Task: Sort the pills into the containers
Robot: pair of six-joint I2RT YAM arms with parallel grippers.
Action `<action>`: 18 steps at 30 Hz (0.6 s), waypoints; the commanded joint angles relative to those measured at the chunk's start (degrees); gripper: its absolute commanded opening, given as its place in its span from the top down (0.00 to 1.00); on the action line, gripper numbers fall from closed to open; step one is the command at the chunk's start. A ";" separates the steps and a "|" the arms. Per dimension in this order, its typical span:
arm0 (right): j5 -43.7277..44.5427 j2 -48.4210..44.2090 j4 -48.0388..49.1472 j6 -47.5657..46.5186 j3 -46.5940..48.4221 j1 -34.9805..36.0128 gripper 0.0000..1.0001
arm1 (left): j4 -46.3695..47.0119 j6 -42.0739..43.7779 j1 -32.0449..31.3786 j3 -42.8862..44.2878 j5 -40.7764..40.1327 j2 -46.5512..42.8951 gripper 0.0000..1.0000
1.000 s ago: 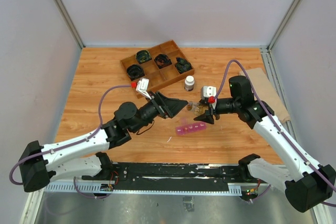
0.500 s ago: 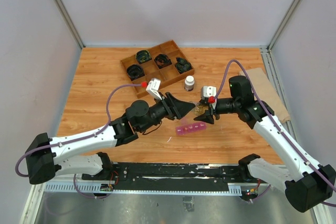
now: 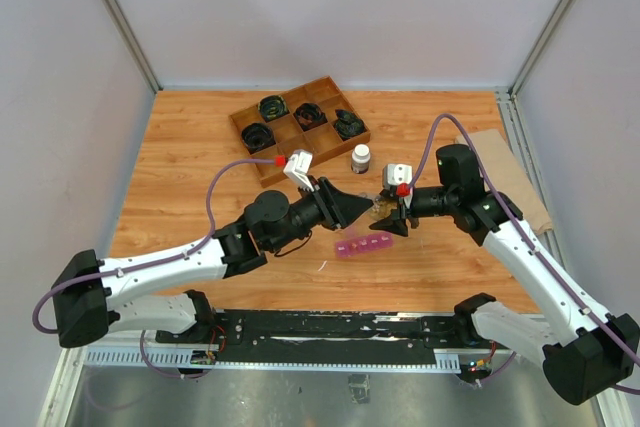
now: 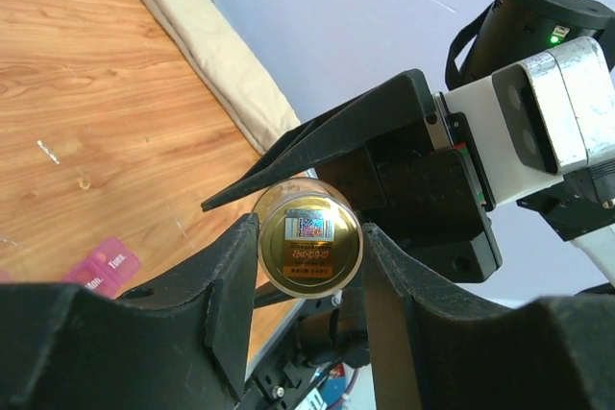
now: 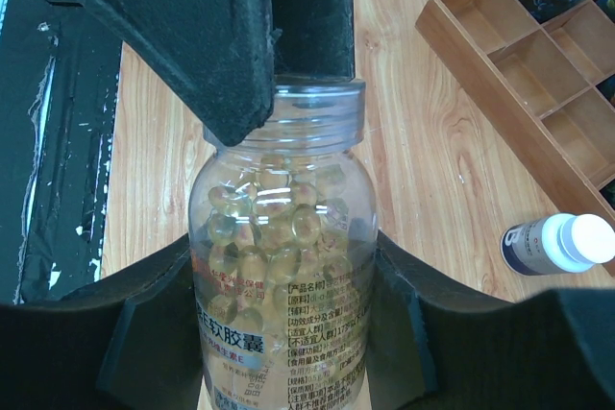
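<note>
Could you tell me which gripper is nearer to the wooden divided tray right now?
Left. The left gripper lies just in front of the wooden tray's near edge; the right gripper, meeting it at the jar, sits farther out past the tray's right corner.

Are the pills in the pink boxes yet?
Not yet. Done: the clear jar is gripped by the right gripper. In hand: the left gripper grips its gold cap; the pills sit inside the jar. Left: cap off, then pills into the pink strip, where I see none.

White arms (image 3: 160, 269) with black joints carry purple cables (image 3: 209, 202) and red-marked wrist cameras (image 3: 399, 174).
</note>
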 commanded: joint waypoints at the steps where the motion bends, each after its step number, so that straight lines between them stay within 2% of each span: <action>1: -1.34 -0.86 1.54 0.65 -0.01 -0.58 0.99 | 1.38 1.95 -0.71 1.19 1.88 0.86 0.64; 4: -1.94 -1.29 1.61 0.84 0.00 -0.58 0.99 | 6.14 5.42 -0.71 -0.99 4.34 1.06 0.67; 7: -2.71 -1.20 1.63 1.06 0.04 -0.58 0.99 | 12.94 12.39 -0.20 -4.76 8.65 1.17 0.70; 13: -4.82 -1.18 1.56 1.22 -0.08 -0.63 0.99 | 34.41 24.17 7.14 -12.41 33.87 3.89 0.74; 15: -5.10 -1.09 1.58 1.26 -0.09 -0.62 0.99 | 34.68 28.96 8.55 -11.50 40.58 5.64 0.74; 18: -5.25 -1.01 1.56 1.29 -0.09 -0.62 0.99 | 30.23 36.30 9.12 -8.74 44.07 8.24 0.72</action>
